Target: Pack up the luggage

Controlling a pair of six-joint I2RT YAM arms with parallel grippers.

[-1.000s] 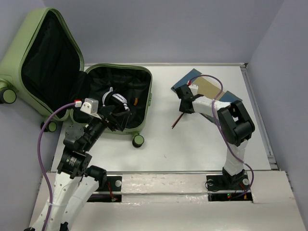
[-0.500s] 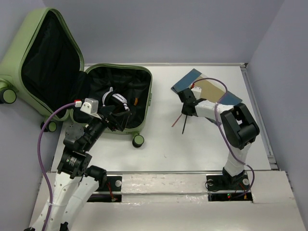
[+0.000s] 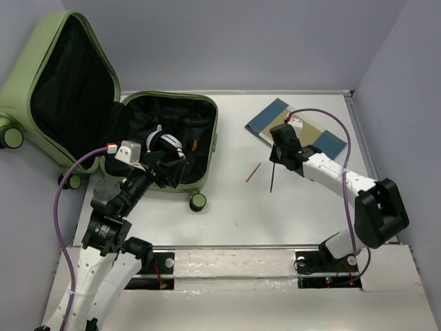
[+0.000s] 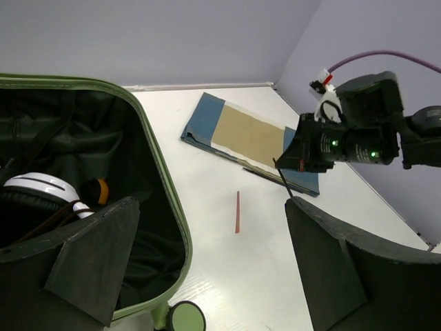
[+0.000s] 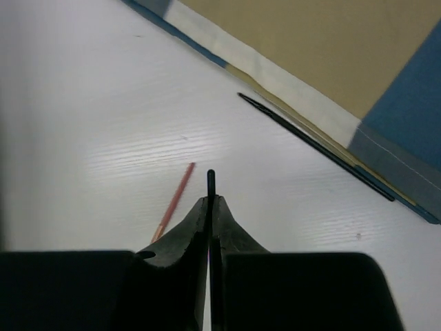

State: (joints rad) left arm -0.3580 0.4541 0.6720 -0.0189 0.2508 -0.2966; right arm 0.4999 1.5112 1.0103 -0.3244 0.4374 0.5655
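The olive-green luggage lies open at the left, lid raised, black lining showing; its rim shows in the left wrist view. White headphones lie inside it. My left gripper hovers open and empty over its near edge, fingers wide apart. My right gripper is shut on a thin black pen and holds it above the table; the pen tip pokes out between the closed fingers. A red pencil lies on the table just left of it.
A blue and tan notebook lies at the back right, with a second thin black stick along its near edge. The suitcase wheel sticks out at the front. Walls enclose the table on three sides.
My right gripper has lifted the black pen and moved slightly right, away from the red pencil, with its elbow swinging out to the right. The left arm has not moved.
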